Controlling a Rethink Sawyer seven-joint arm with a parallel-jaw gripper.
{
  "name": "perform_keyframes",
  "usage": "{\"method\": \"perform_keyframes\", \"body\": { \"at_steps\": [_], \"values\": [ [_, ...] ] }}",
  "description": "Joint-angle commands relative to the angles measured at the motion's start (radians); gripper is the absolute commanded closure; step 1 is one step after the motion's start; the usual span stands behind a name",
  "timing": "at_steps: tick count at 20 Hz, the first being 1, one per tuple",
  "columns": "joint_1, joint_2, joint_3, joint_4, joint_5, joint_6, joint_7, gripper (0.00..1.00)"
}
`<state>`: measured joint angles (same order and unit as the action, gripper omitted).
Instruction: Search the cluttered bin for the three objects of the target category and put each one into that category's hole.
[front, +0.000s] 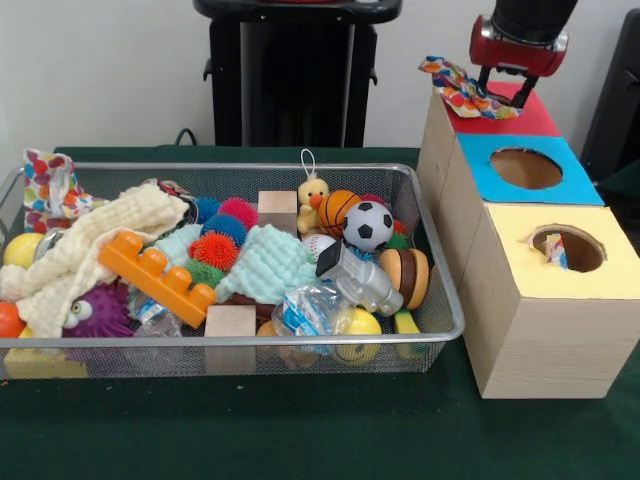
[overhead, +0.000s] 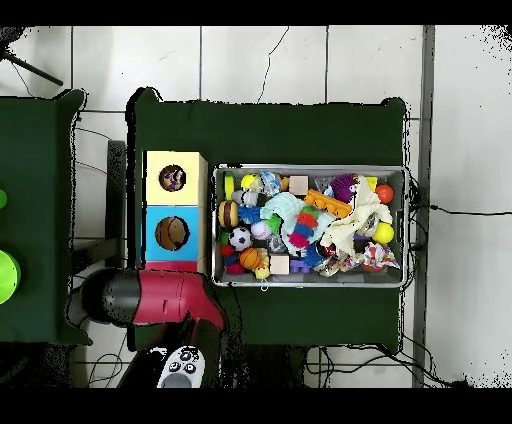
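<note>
A green counter (front: 300, 430) carries a wire bin (front: 445, 300) heaped with toys and, just beside it, a row of three wooden boxes. Nearest in the front view stands the yellow box (front: 520, 240), a scrap of cloth showing inside its hole (front: 567, 248). Behind it is the blue box (front: 530, 170), its hole showing nothing from this side, and farthest the red box (front: 520, 118).

In the bin, two wooden blocks (front: 230, 322), an orange brick (front: 155, 275), a purple creature (front: 98, 312) and a cream cloth (front: 90, 245) lie toward the front, with a mint cloth (front: 265, 262), a toy burger (front: 405, 275) and a soccer ball (front: 368, 225) behind them, and a toy duck (front: 313, 195) and basketball (front: 338, 210) at the far wall. A dotted cloth (front: 45, 185) hangs over the bin's far corner.

Over the red box the hand (front: 503, 90) is down at the lid, and a multicoloured cloth (front: 462, 88) lies on the box's edge just beside it. Whether the fingers grip that cloth cannot be told.

The overhead view alone shows something brown inside the blue box's hole (overhead: 172, 233) and a patterned item in the yellow one (overhead: 172, 178); there the red and black arm (overhead: 150, 298) covers the red box, and neither the hand nor the cloth beside it shows.
</note>
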<state>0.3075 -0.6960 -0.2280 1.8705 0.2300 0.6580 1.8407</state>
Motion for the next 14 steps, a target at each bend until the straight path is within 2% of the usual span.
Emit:
{"method": "perform_keyframes", "body": {
  "at_steps": [1,14],
  "values": [
    [-0.058,-0.072,0.075,0.111,0.072,-0.093,0.182,0.0],
    [-0.065,-0.098,0.065,0.089,0.049,-0.04,0.178,0.0]
  ]
}}
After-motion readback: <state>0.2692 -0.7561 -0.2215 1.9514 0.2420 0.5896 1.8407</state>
